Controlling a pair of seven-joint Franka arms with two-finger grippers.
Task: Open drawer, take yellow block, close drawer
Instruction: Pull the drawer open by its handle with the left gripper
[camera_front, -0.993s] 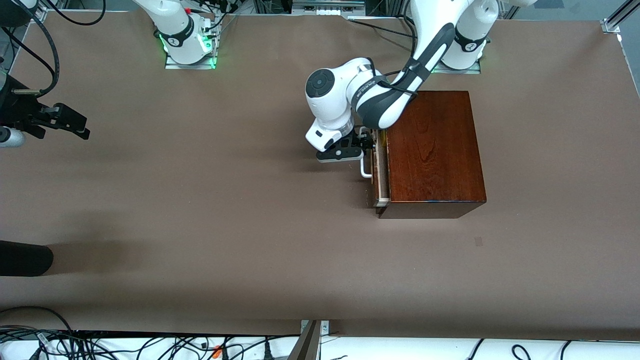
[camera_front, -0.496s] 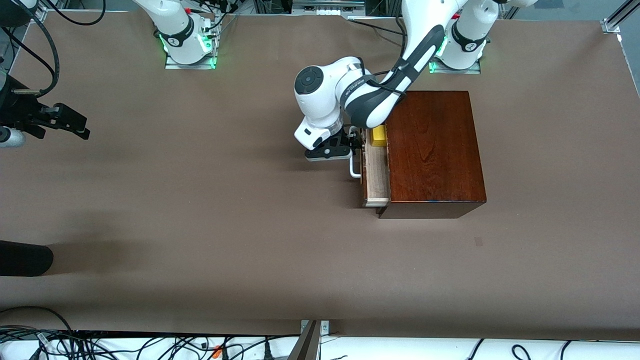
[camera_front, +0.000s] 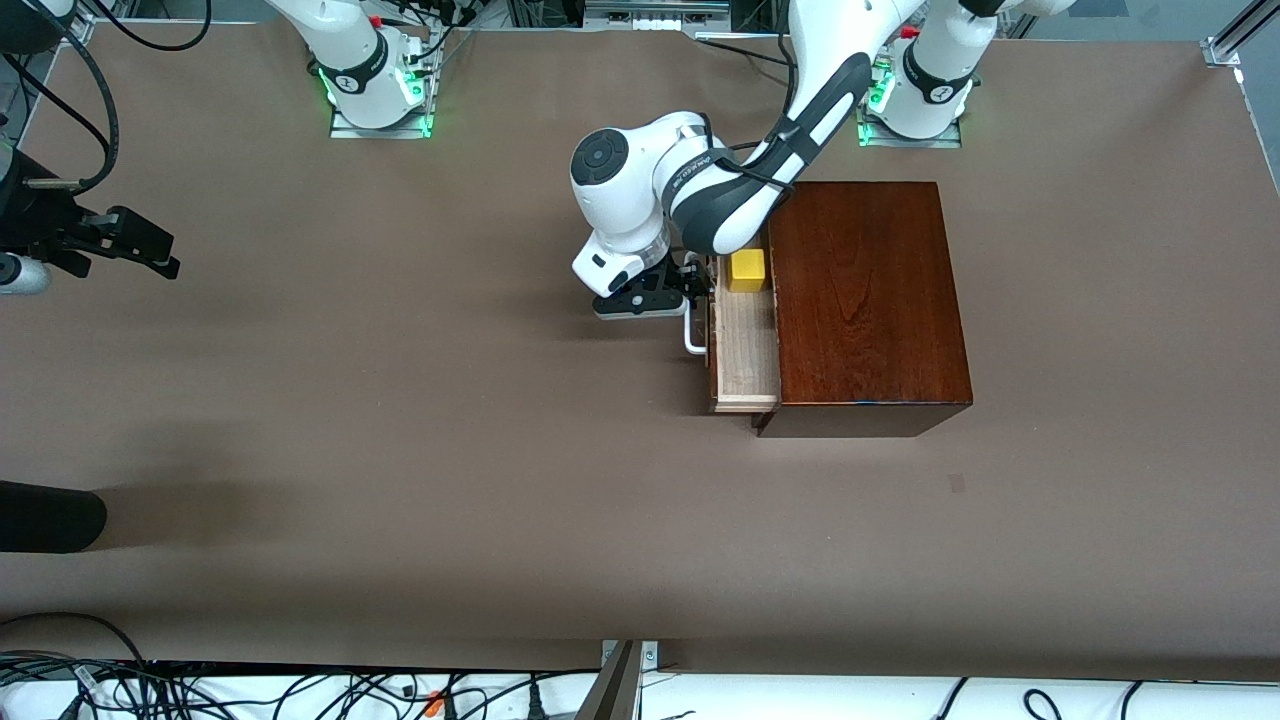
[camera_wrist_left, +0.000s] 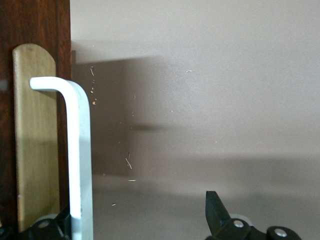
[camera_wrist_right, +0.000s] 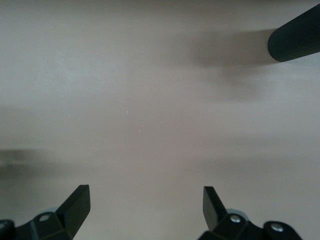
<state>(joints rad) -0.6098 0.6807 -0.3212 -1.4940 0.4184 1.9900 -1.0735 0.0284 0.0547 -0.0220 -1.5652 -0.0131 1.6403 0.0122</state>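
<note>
The dark mahogany box stands toward the left arm's end of the table. Its drawer is pulled partly out, showing the pale wood tray. The yellow block sits in the tray's end farther from the front camera. My left gripper is open at the white loop handle. In the left wrist view the handle lies between the jaws of the left gripper, against one finger. My right gripper waits open and empty over the table's right-arm end; its wrist view shows bare table and a black cylindrical object.
A black cylindrical object reaches in at the table's right-arm end, nearer the front camera; it also shows in the right wrist view. Cables lie along the table's front edge. The table is brown.
The left gripper has drawn the handle toward the right arm's end, sliding the drawer out of the box. The yellow block has come into view. The right arm has not moved.
</note>
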